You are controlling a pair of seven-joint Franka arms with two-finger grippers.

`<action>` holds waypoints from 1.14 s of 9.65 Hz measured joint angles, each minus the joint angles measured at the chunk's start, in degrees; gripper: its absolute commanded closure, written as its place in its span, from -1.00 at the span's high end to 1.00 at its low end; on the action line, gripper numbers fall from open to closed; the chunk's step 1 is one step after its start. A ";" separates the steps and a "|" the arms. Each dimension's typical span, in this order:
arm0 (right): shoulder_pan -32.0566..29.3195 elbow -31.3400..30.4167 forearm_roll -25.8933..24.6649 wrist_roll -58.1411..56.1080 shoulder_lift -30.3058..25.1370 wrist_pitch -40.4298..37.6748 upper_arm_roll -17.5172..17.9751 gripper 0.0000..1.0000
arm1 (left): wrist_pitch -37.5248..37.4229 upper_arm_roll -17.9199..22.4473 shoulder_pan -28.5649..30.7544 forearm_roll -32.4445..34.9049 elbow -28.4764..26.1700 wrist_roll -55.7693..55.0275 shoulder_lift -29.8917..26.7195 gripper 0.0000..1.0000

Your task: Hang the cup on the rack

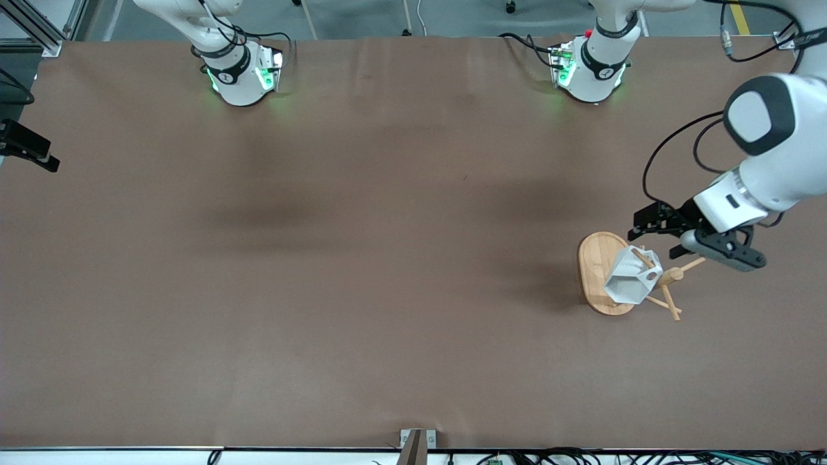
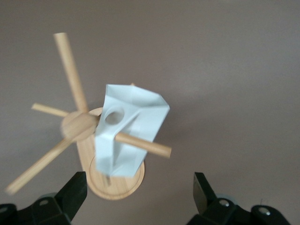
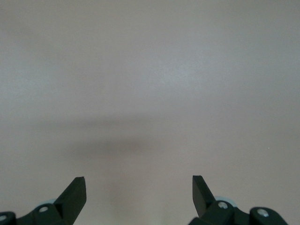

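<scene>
Left end effector (image 1: 672, 240) hangs over the rack (image 1: 606, 274) at the left arm's end of the counter (image 1: 362, 258), with its two dark fingers (image 2: 75, 192) spread wide and nothing between them. Just below it, the white faceted cup (image 1: 633, 276) hangs on one of the rack's thin wooden pegs (image 2: 143, 144); the peg passes through the blocky handle, and the round hole in that handle shows in the left wrist view. No finger touches the cup, which sits apart from both fingertips, between them and lower down. Under the cup lies the rack's oval bamboo base (image 1: 596, 265), flat on the counter, and the central post (image 2: 77, 126) rises from it with more pegs fanning outward from its top.

Right end effector (image 3: 139, 187) is mostly out of the front view; only its dark fingers and that arm's base show there. Its own wrist view has the fingers set wide apart, holding nothing, above bare brown counter, and this arm waits
</scene>
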 measured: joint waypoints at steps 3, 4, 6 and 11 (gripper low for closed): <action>0.01 -0.02 0.00 0.00 0.00 0.00 0.02 1.00 | -10.17 -0.58 -0.01 7.40 2.97 -10.89 -6.06 1.00; 0.03 -0.02 0.00 0.00 0.00 0.00 0.04 1.00 | -14.03 -1.82 0.57 9.66 5.52 -13.75 -6.85 1.00; 0.06 -0.02 0.00 0.00 0.00 0.00 0.05 1.00 | -17.52 -7.23 4.87 11.28 9.96 -16.61 -6.94 1.00; 0.16 -0.02 0.00 0.00 0.00 0.06 0.13 1.00 | -18.12 -14.79 12.53 14.49 12.92 -16.36 -6.58 1.00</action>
